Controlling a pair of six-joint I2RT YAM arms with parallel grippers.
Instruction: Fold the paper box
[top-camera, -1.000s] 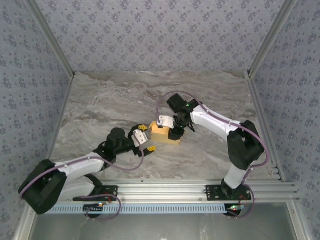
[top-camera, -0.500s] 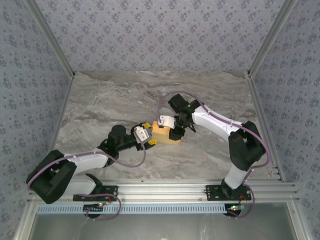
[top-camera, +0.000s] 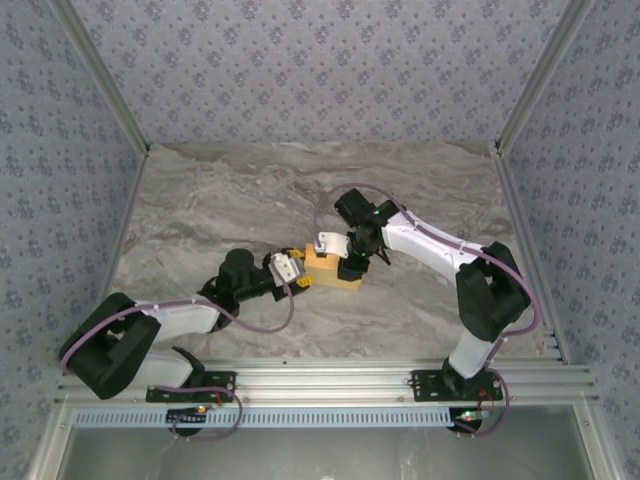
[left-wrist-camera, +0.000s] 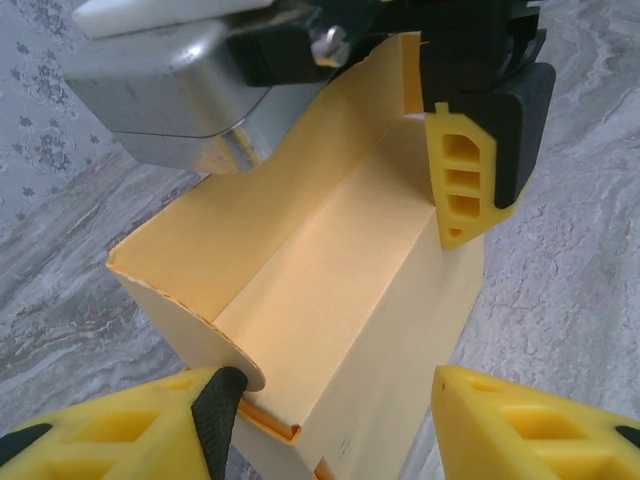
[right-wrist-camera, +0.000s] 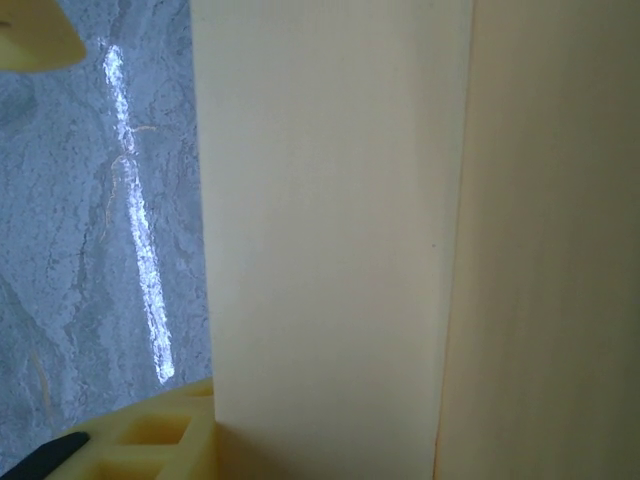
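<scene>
The paper box (top-camera: 332, 268) is a yellow-orange card box, partly formed, resting on the marble table near its middle. My right gripper (top-camera: 345, 258) is part open, astride the box's body; one yellow finger (left-wrist-camera: 465, 175) presses on a wall's outside. In the right wrist view the card (right-wrist-camera: 330, 250) stands close in front of the camera, beside one finger (right-wrist-camera: 150, 440). My left gripper (left-wrist-camera: 335, 400) straddles the near end of the box (left-wrist-camera: 340, 280). Its left pad (left-wrist-camera: 215, 410) touches a curved flap, while the other finger (left-wrist-camera: 520, 430) stands apart from the box's side. The left gripper (top-camera: 299, 277) is open.
Grey marble tabletop (top-camera: 230, 200) lies all round the box. Patterned walls (top-camera: 60, 180) close in the left, right and back. An aluminium rail (top-camera: 350, 378) with both arm bases runs along the near edge.
My left gripper has moved only a little at the box's near end, and its jaws have narrowed round it. The right gripper keeps hold of the box, which has barely shifted.
</scene>
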